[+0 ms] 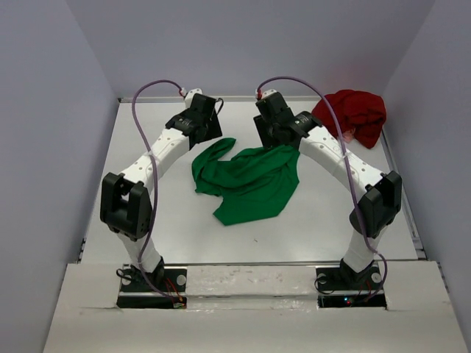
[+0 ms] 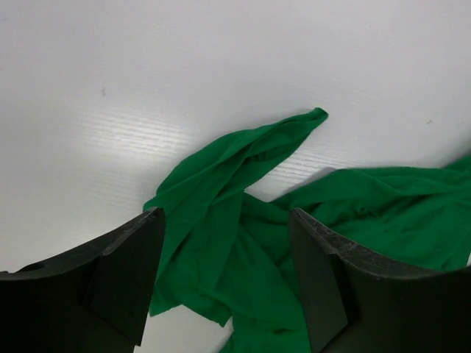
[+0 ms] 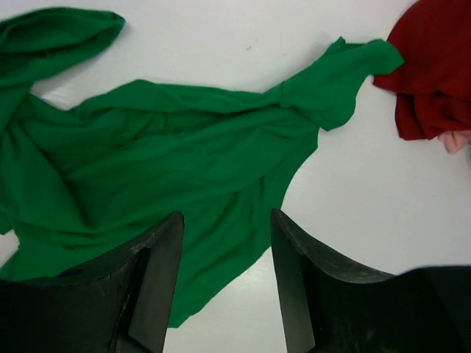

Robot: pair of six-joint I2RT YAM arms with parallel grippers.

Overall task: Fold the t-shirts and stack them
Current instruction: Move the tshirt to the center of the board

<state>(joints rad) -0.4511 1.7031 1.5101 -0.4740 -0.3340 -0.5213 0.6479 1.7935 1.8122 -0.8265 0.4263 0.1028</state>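
Green t-shirt [image 1: 250, 184] lies crumpled and unfolded near the middle of the white bench [image 1: 184, 235], with one twisted end reaching out toward the far left. The dark red t-shirt [image 1: 355, 114] sits bunched in a heap at the far right corner of the bench, just beside the green one's far right tip; whether the two touch cannot be told. The left gripper [image 2: 224, 217] is over the far left part of the green cloth, fingers spread apart with nothing between them. The right gripper [image 3: 227, 217] is over the far right part of the same shirt, likewise spread and holding nothing.
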